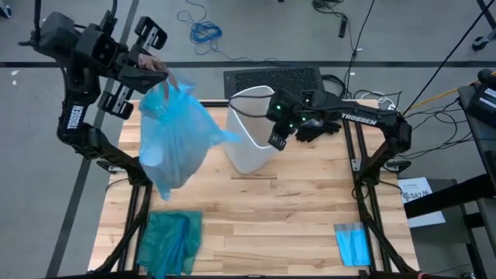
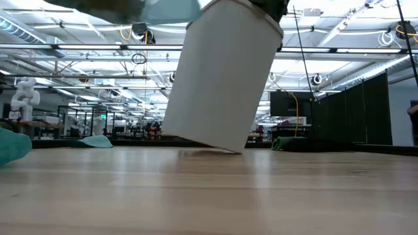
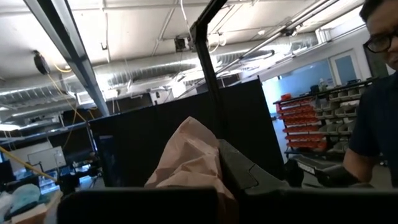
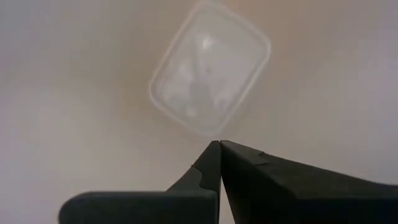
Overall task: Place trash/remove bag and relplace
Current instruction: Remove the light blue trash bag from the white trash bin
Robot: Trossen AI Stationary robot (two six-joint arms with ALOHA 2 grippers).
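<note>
The light-blue bag [image 1: 174, 136] hangs full above the table's left part, lifted by my left gripper [image 1: 153, 66], which is shut at its gathered top. A pinkish-brown crumple [image 3: 189, 155] sits between that gripper's fingers. The white bin [image 1: 249, 128] stands tilted at the table's far middle, and only one bottom edge [image 2: 235, 150] touches the wood. My right gripper [image 1: 277, 136] is shut at the bin's right rim. Its wrist view looks down into the bin's bare inside [image 4: 208, 68]. No loose trash shows on the table. My left gripper pinches the bag's gathered top [image 1: 167, 81] together with a pinkish-brown crumple [image 3: 186, 162], coming level from the table's far left. The bag hangs below the fingers, lifted clear of the table. My right gripper holds the bin at its rim on the right side [image 1: 273, 124], slanting down from the right. Its fingertips [image 4: 214, 158] stand closed over the bin's inside, and the wall between them does not show. The bin leans, its lower edge on the table.
A darker teal-green bag [image 1: 169, 240] lies at the table's near left corner. A small folded blue sheet [image 1: 353, 242] lies at the near right. A black grille-like panel [image 1: 271, 77] sits behind the bin. A person [image 3: 379, 93] stands off the table's right side.
</note>
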